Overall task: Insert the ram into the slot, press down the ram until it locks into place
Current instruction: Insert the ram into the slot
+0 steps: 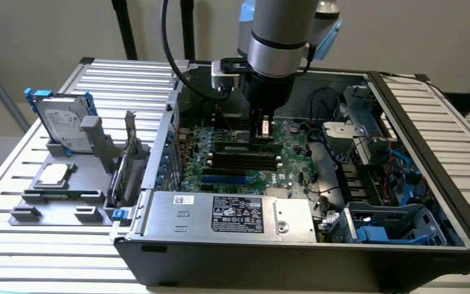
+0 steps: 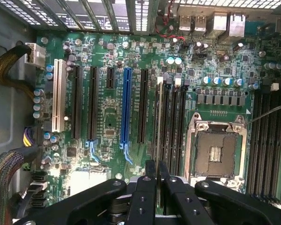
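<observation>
The pincer [image 2: 157, 176] is nearly closed, its two black fingers [image 2: 150, 174] pinching the top edge of the ram [image 2: 158, 117]. The ram stands on edge along the slot [image 2: 160, 82], the outermost of the black memory sockets [image 2: 173, 126] beside the CPU socket [image 2: 215, 150]; whether it is fully seated I cannot tell.

To do this well, I judge: keep the stick upright and in line with the slot; push straight down; the grip sits toward one end, so the far end may ride high; check both end clips.

In the exterior view the power supply [image 1: 227, 214] lies at 6 o'clock from the pincer and a hard drive [image 1: 62, 122] at 9 o'clock; both carry labels, their print unreadable.
</observation>
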{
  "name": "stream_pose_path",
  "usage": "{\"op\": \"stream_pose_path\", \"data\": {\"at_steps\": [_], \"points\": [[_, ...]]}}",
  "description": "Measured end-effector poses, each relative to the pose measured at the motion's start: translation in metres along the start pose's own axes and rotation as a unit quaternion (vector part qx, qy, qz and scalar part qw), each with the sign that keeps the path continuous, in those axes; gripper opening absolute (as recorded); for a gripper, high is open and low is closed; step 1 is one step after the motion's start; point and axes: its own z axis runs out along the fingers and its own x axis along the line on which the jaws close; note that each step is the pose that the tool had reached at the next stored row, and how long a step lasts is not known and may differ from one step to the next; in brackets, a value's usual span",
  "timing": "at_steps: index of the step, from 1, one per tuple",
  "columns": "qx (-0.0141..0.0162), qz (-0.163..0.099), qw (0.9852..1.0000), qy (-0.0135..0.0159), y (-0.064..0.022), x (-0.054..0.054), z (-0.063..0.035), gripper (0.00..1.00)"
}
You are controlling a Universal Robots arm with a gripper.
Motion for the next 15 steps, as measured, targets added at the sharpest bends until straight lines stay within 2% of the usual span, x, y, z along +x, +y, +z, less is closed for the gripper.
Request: {"op": "stream_pose_path", "data": {"at_steps": [12, 15], "points": [[0.0, 0.001, 1.0, -0.0001, -0.0008, 0.001, 0.0217, 0.13], [0.0012, 0.001, 1.0, 0.0, -0.001, 0.001, 0.0268, 0.13]]}}
